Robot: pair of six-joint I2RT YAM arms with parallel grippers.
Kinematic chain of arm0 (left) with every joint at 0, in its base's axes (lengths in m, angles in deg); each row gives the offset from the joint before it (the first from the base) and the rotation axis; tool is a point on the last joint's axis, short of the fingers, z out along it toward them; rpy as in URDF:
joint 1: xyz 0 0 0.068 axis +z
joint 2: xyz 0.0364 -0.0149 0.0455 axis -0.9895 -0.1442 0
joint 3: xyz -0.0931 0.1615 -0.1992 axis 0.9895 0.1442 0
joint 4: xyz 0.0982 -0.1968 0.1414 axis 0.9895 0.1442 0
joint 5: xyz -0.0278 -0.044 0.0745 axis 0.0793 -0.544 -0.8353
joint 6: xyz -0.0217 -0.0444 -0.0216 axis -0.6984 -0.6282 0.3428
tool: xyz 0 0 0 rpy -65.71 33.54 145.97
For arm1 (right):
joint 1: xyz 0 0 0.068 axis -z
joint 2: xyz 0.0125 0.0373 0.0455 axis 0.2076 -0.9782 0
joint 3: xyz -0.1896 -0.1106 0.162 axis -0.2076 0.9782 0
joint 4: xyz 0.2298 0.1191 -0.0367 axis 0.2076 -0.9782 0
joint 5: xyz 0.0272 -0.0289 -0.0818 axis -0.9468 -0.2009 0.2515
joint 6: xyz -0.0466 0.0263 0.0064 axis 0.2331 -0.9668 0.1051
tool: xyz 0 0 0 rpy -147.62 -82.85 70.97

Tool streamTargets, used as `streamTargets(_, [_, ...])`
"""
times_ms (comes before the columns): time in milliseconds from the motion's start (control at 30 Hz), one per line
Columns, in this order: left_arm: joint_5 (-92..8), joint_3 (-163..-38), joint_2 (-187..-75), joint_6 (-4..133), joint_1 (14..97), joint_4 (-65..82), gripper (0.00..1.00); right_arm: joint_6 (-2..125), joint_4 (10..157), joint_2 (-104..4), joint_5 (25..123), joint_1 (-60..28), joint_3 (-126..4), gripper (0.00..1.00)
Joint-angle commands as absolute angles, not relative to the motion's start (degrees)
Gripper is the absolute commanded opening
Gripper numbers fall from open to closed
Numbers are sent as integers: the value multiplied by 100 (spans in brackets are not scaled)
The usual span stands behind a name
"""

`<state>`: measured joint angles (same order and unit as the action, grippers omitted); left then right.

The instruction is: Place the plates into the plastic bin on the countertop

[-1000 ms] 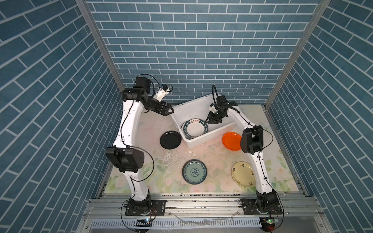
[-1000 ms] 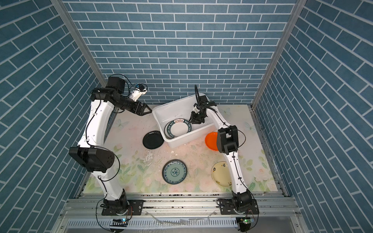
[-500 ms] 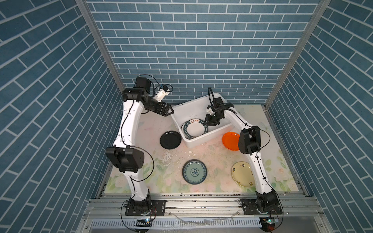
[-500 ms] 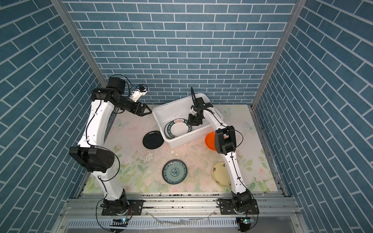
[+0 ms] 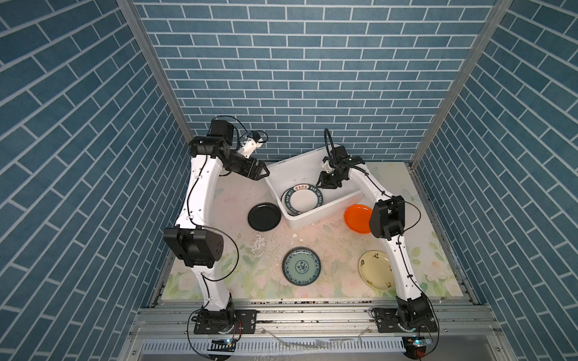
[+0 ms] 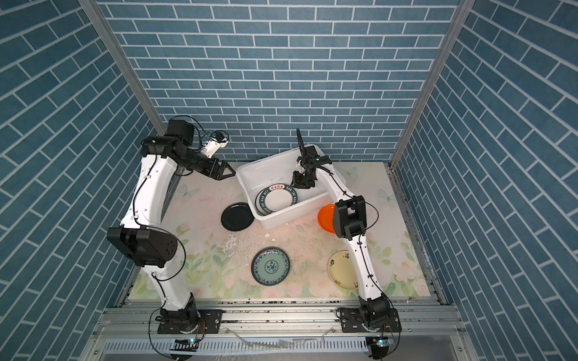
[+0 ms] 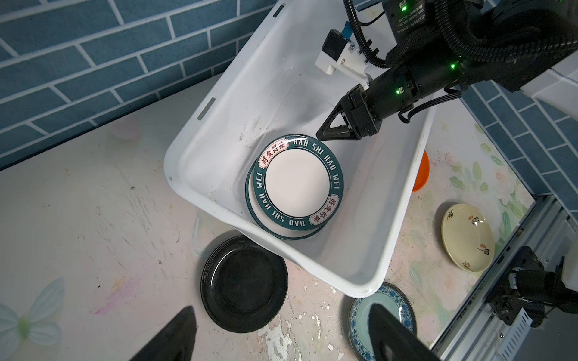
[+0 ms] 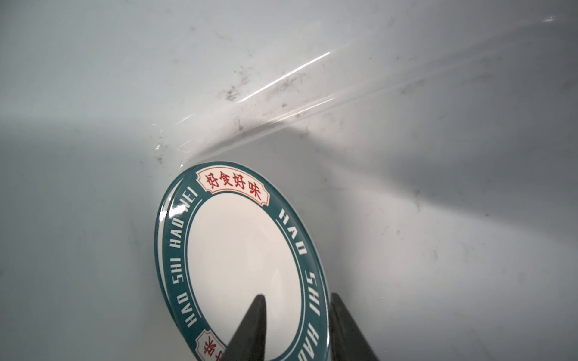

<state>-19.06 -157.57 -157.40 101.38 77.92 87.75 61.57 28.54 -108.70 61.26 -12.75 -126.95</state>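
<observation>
Since a second ago the right gripper (image 5: 322,184) has slid slightly further across the bin, toward the left of both top views. The left gripper (image 5: 262,175) has stayed where it was.

The countertop (image 5: 219,200) carries the plastic bin (image 5: 312,218) near the back wall. The bin sits askew, with its longer sides running from near left to far right. At its near-left end a lettered plate (image 5: 301,200), white with a dark rim, lies face up on a second plate (image 7: 251,209) of the same design, slightly offset from it.

A black plate (image 5: 264,216) sits just beside the bin's near-left corner. An orange plate (image 5: 356,217) sits just beside the bin's near-right side, partly hidden by the right arm (image 5: 386,218). A teal patterned plate (image 5: 301,266) and a cream plate (image 5: 373,270) lie nearer the front, well apart from the bin.

The right gripper's fingers (image 8: 250,328) stand a little apart, straddling the lettered plate's right rim. One is over the white centre and one is outside the edge; whether they touch the plate cannot be told. The left gripper hangs wide apart and empty beside the bin's far-left corner.
</observation>
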Motion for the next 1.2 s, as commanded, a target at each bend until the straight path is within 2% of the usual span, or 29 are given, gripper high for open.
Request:
streamTargets(0, [-1929,-15760,-15671,10204,7758,8851,88,6397,2599,-10850,6440,-1263,-12726,35])
streamTargets(1167, [-1925,-15694,-15656,10203,7758,8851,88,6251,2371,-11313,5525,-1373,-12875,35])
